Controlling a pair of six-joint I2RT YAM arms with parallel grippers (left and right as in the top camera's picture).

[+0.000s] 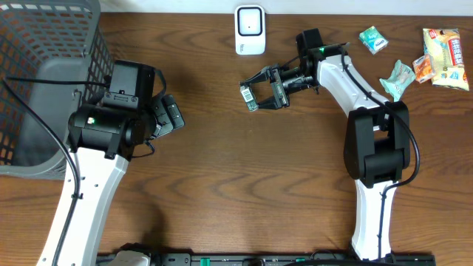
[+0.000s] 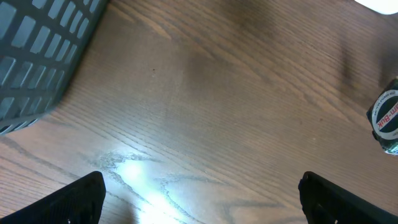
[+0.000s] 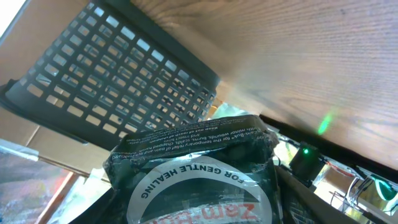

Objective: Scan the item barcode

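The right fingers (image 1: pixel 257 76) are clamped on a dark packet (image 1: pixel 249 98), held near the scanner (image 1: pixel 250 30); scanning seems pending; the left fingers (image 2: pixel 78 202) are wide apart, empty.

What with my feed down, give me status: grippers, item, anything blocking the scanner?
Right gripper shut on the green packet, near the white scanner. Left gripper open, empty. Nothing between packet and scanner.

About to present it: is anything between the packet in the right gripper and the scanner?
Nothing visible. Only bare table lies between the packet, held in the right gripper, and the white scanner beyond it.
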